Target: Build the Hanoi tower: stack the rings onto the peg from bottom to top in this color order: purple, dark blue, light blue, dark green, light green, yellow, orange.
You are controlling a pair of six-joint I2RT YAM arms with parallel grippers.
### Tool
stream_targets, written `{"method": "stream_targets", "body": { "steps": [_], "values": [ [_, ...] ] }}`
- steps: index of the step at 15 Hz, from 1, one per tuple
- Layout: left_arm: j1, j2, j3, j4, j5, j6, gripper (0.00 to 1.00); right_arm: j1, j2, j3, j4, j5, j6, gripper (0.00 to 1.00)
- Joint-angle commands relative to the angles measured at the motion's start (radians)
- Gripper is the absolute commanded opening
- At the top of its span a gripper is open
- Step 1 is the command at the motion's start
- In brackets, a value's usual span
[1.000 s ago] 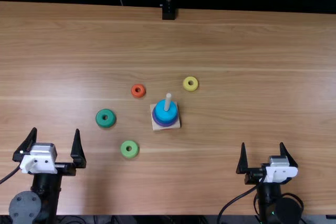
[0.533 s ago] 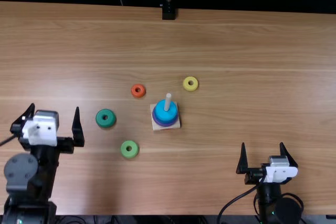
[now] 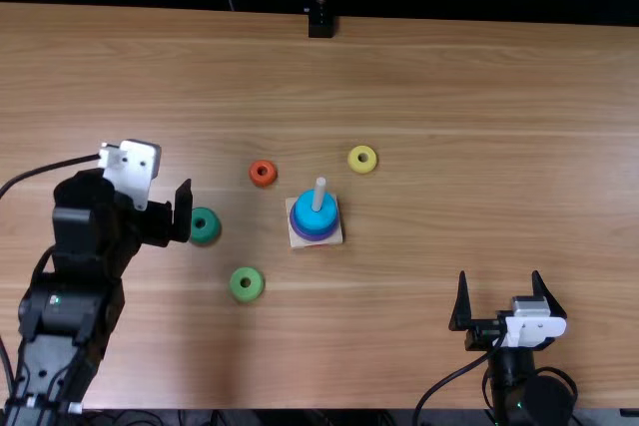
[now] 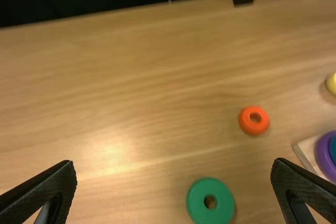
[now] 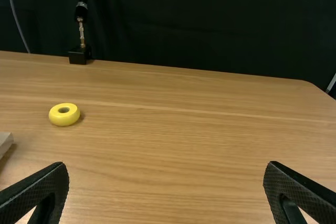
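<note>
4 loose rings on the light brown wooden table (image 3: 449, 97), going left to right in the top view. At far left, the left gripper (image 3: 158, 218), raised above the wood, 1 black finger next to the dark green round ring (image 3: 212, 225) and partly overlapping its edge as seen there. Claw spread wide: the left wrist view has its 2 flat fingers well apart, nothing pinched, with the dark green ring lying beyond, between them in the picture. Light green round ring (image 3: 237, 286) flat on the table, nearer the robot's side than the dark green. Orange round ring, small (image 3: 254, 175), flat, farther across. Next, the square pale wooden base (image 3: 301, 242) with its upright round wooden peg (image 3: 319, 190). On it, a wide purple ring (image 3: 316, 236) at the bottom, blue on top (image 3: 316, 212); cannot tell whether the blue is 1 ring or 2. Peg tip stands bare above. Small yellow round ring (image 3: 352, 160) flat, just beyond the base and to its right. At far right, near the table's near edge, the right gripper (image 3: 499, 274), well apart from every ring; its 2 black fingers spread, nothing between them.
</note>
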Motion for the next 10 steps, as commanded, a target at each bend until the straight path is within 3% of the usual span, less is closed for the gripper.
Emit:
{"method": "stream_targets", "body": {
  "steps": [1, 4, 6, 10],
  "values": [
    [-0.019, 0.080, 0.063, -0.024, 0.017, 0.011, 1.00, -0.013, -0.013, -0.008, -0.017, 0.002, -0.002, 1.00],
    [-0.019, 0.234, 0.144, -0.164, 0.026, 0.007, 1.00, -0.013, -0.013, -0.008, -0.017, 0.002, -0.002, 1.00],
    [-0.019, 0.316, 0.190, -0.214, 0.074, 0.002, 1.00, -0.013, -0.013, -0.008, -0.017, 0.002, -0.002, 1.00],
    [-0.042, 0.432, 0.236, -0.219, 0.059, 0.011, 1.00, -0.013, -0.013, -0.008, -0.017, 0.002, -0.002, 1.00]
  ]
}}
